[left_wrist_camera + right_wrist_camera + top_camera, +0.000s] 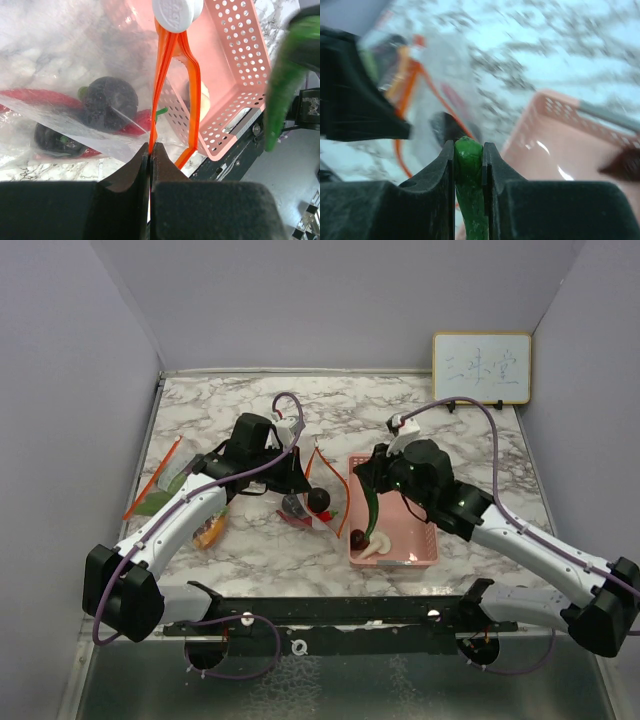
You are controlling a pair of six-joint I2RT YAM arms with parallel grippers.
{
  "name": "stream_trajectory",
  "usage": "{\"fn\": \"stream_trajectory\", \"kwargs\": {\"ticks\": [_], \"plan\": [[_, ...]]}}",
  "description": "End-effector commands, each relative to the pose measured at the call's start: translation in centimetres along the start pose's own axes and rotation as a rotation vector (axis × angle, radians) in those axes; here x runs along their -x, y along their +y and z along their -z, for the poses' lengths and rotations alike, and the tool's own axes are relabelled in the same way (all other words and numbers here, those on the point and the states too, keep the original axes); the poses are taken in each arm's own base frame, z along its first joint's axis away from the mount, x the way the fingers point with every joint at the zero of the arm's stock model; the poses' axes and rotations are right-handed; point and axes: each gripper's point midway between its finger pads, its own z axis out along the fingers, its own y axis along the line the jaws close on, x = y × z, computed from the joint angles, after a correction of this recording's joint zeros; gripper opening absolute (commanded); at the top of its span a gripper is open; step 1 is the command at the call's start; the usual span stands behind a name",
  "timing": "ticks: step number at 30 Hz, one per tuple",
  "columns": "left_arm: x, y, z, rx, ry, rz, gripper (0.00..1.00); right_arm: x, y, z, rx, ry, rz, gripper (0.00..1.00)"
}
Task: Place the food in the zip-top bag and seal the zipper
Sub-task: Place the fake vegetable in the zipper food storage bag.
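Jaws first, top external view: fully closed on the left gripper [297,472], pinching the orange zipper rim [318,465] of the clear zip-top plastic bag [312,495] just left of the pink perforated plastic basket [415,540], evidently to keep the mouth up and open. Nearly closed on the right gripper [372,478], clamping the top of one long green pepper-like vegetable [371,512] dangling over the basket's left end, probably bound for the bag. Inside the basket: one dark round piece [357,537], one white mushroom-like piece [376,547]. Well left of the basket: one orange carrot [209,530].

Left wrist view: left gripper [150,150] pressed together on the orange rim, no gap showing. Behind the bag film, left of the basket [240,60]: two dark round pieces [107,102], at least two long red chili peppers [35,95]. One white slider [177,12] at the rim's far end, against the basket.

Right wrist view: right gripper [468,150] squeezing the green vegetable from both sides. Much blur elsewhere; orange rim left of the basket [560,135].
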Motion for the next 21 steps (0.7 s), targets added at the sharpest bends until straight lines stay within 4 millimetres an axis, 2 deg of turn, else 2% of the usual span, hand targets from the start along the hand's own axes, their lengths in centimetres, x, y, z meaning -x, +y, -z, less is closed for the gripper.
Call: {"fn": "stream_trajectory", "kwargs": {"ticks": [1, 4, 6, 10, 14, 19, 21], "plan": [[0.5, -0.8, 0.6, -0.029, -0.015, -0.014, 0.0, 6.1, 8.2, 2.2, 0.401, -0.273, 0.117, 0.02], [0.6, -1.4, 0.8, -0.051, -0.018, -0.012, 0.0, 6.6, 10.2, 1.0, 0.478, -0.306, 0.159, 0.02], [0.8, -1.7, 1.1, -0.06, -0.027, -0.015, 0.0, 6.7, 10.6, -0.3, 0.487, -0.343, 0.161, 0.02], [1.0, -2.2, 1.5, -0.07, -0.032, -0.014, 0.0, 7.9, 10.2, -1.6, 0.417, -0.481, 0.146, 0.02], [1.2, -2.5, 1.7, -0.079, -0.035, -0.014, 0.0, 8.5, 9.4, -1.8, 0.274, -0.621, 0.153, 0.02], [1.6, -2.7, 1.9, -0.084, -0.043, -0.015, 0.0, 7.1, 9.2, -2.9, 0.175, -0.646, 0.187, 0.05], [1.6, -2.7, 1.8, -0.083, -0.042, -0.015, 0.0, 5.9, 9.4, -3.3, 0.157, -0.616, 0.205, 0.15]]}}
